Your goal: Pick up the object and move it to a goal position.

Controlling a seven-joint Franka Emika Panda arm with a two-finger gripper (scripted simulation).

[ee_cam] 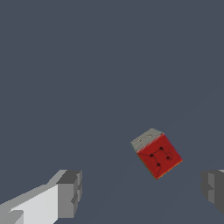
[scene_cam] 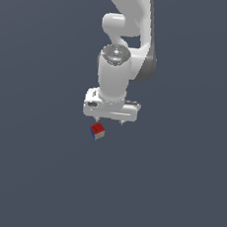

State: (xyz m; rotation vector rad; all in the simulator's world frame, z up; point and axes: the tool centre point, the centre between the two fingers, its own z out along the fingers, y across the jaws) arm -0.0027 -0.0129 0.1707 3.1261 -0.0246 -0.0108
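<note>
pincer (ee_cam: pixel 142 192) wide, empty | tiny red-faced cube with blue and pale grey sides (ee_cam: pixel 156 153) sits rotated, off-centre between fingers | risk: corner contact nudges cube away on closing

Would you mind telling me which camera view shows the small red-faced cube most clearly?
The wrist view shows the cube best: it appears large, with its red face, dark mark and a pale grey side plain, lying unheld between the open gripper fingers. In the exterior view the cube is only a tiny red and blue speck just below the gripper.
</note>
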